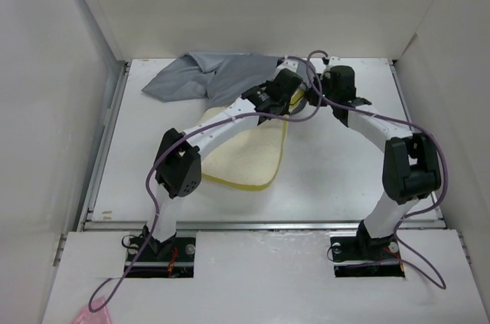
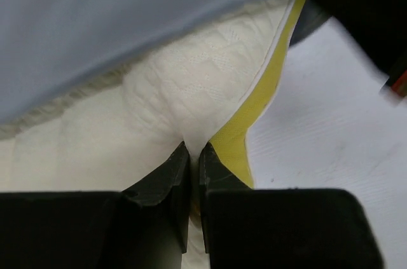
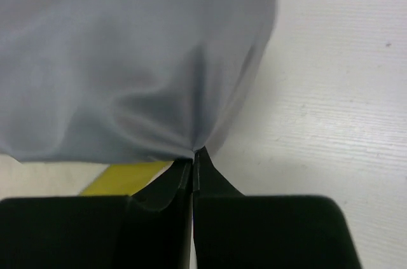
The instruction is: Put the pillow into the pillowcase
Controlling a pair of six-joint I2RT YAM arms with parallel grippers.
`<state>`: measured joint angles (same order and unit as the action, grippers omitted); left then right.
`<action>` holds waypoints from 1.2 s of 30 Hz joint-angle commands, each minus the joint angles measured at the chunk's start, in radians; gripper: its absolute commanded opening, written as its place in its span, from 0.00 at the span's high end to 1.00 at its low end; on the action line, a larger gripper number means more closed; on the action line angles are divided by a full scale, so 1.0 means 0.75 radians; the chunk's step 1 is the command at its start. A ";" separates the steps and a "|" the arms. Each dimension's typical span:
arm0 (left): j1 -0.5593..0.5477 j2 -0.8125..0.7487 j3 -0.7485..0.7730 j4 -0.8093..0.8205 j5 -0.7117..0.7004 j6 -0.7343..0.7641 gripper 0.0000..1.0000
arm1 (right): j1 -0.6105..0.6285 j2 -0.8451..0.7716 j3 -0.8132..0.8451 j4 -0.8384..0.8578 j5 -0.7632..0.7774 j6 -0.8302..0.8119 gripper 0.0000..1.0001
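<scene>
The cream-white pillow (image 1: 243,152) with its yellow edge lies mid-table under my left arm, its far end at the mouth of the grey pillowcase (image 1: 200,77), which lies wrinkled at the back left. My left gripper (image 1: 287,96) is shut on a pinch of the pillow's cream fabric (image 2: 191,97) beside the yellow edge (image 2: 264,94); grey cloth (image 2: 95,21) overlaps the pillow just ahead. My right gripper (image 1: 315,88) is shut on a fold of the pillowcase (image 3: 133,59) and holds it taut above the table; a strip of the yellow edge (image 3: 124,177) shows below.
White walls enclose the table (image 1: 344,163) on three sides. A metal rail (image 1: 260,224) runs along the near edge. Purple cables loop over both arms near the grippers. The two grippers are close together at the back centre.
</scene>
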<state>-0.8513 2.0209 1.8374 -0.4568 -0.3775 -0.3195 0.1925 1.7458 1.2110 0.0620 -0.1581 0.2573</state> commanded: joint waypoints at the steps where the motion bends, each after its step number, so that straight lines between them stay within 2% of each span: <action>1: 0.039 0.021 0.262 0.122 0.037 -0.028 1.00 | 0.203 -0.212 -0.015 -0.160 -0.010 -0.114 1.00; 2: 0.039 0.056 0.390 0.104 0.037 -0.044 1.00 | 0.262 -0.272 -0.072 -0.247 -0.024 -0.114 1.00; 4: 0.053 0.152 0.511 0.090 0.025 -0.101 1.00 | 0.375 -0.425 -0.121 -0.328 -0.118 -0.114 1.00; 5: 0.065 0.179 0.587 0.075 0.025 -0.118 1.00 | 0.458 -0.472 -0.199 -0.328 -0.315 -0.098 1.00; 6: 0.065 0.197 0.610 0.075 0.025 -0.118 1.00 | 0.490 -0.556 -0.238 -0.263 -0.406 -0.085 1.00; 7: 0.065 0.210 0.610 0.075 0.045 -0.118 1.00 | 0.510 -0.593 -0.267 -0.234 -0.441 -0.067 1.00; 8: 0.065 0.210 0.610 0.089 0.045 -0.152 1.00 | 0.510 -0.622 -0.285 -0.218 -0.385 -0.053 1.00; 10: 0.065 0.210 0.518 0.110 0.033 -0.169 1.00 | 0.466 -0.657 -0.285 -0.232 -0.366 -0.034 1.00; 13: 0.065 0.210 0.406 0.153 0.033 -0.224 1.00 | 0.390 -0.691 -0.300 -0.220 -0.488 -0.034 1.00; 15: 0.065 0.224 0.385 0.153 0.045 -0.224 1.00 | 0.359 -0.692 -0.312 -0.236 -0.464 -0.034 1.00; 17: 0.065 0.224 0.361 0.137 0.133 -0.224 1.00 | 0.343 -0.692 -0.324 -0.279 -0.425 -0.046 1.00; 18: 0.065 0.224 0.346 0.137 0.174 -0.212 0.86 | 0.326 -0.675 -0.324 -0.295 -0.395 -0.047 0.97; 19: 0.065 0.204 0.300 0.137 0.208 -0.200 0.63 | 0.326 -0.675 -0.340 -0.308 -0.395 -0.047 0.93; 20: 0.065 0.181 0.267 0.137 0.253 -0.200 0.08 | 0.312 -0.661 -0.357 -0.334 -0.395 -0.047 0.80; 21: 0.065 0.122 0.226 0.137 0.270 -0.186 0.00 | 0.312 -0.661 -0.357 -0.354 -0.395 -0.077 0.67; 23: 0.065 0.041 0.079 0.137 0.270 -0.173 0.00 | 0.300 -0.675 -0.391 -0.414 -0.348 -0.099 0.41; 27: 0.094 -0.170 -0.130 0.137 0.236 -0.145 0.00 | 0.300 -0.769 -0.422 -0.522 -0.174 -0.100 0.28; 31: 0.186 -0.348 -0.290 0.149 0.213 -0.190 0.00 | 0.300 -0.800 -0.359 -0.592 0.081 -0.053 0.26; 36: 0.410 -0.304 -0.327 0.224 0.294 -0.190 0.00 | 0.287 -0.639 -0.143 -0.641 0.368 -0.024 0.26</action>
<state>-0.6250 1.7874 1.6115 -0.3569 -0.1795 -0.4564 0.4122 1.2098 0.9806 -0.4068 -0.0605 0.2230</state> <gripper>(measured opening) 0.997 0.743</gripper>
